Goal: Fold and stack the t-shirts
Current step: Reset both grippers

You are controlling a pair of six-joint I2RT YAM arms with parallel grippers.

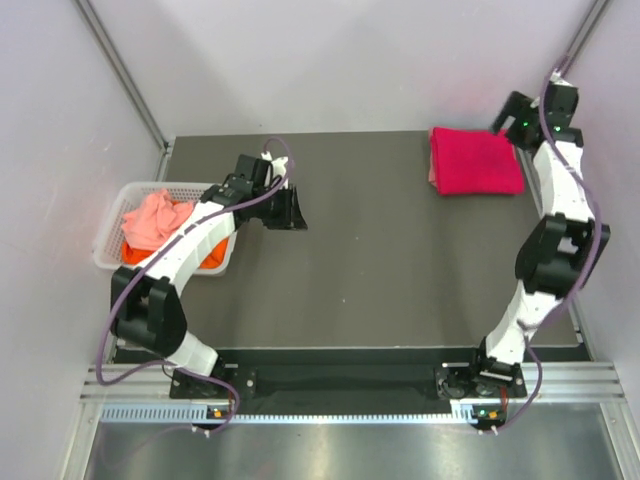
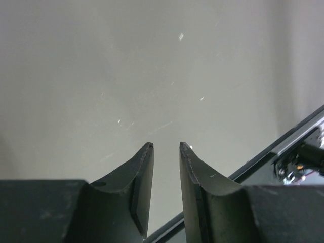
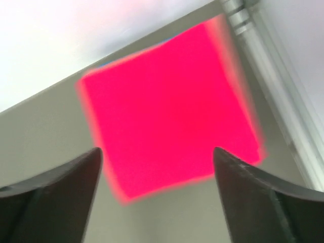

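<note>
A folded magenta-red t-shirt (image 1: 478,160) lies at the table's far right, and a paler pink layer (image 1: 433,172) shows under its left edge. My right gripper (image 1: 500,125) hovers above its far right corner, wide open and empty. In the right wrist view the gripper (image 3: 157,152) frames the shirt (image 3: 169,111). A crumpled salmon pink t-shirt (image 1: 152,218) lies in the white basket (image 1: 108,250) at the left, over an orange one (image 1: 212,258). My left gripper (image 1: 296,212) is above bare table right of the basket. Its fingers (image 2: 166,146) stand a little apart, with nothing between them.
The dark table (image 1: 370,270) ends at a metal rail along the right side (image 3: 268,76). The basket stands at the table's left edge. White walls enclose the back and sides. The table's edge and a cable show in the left wrist view (image 2: 298,152).
</note>
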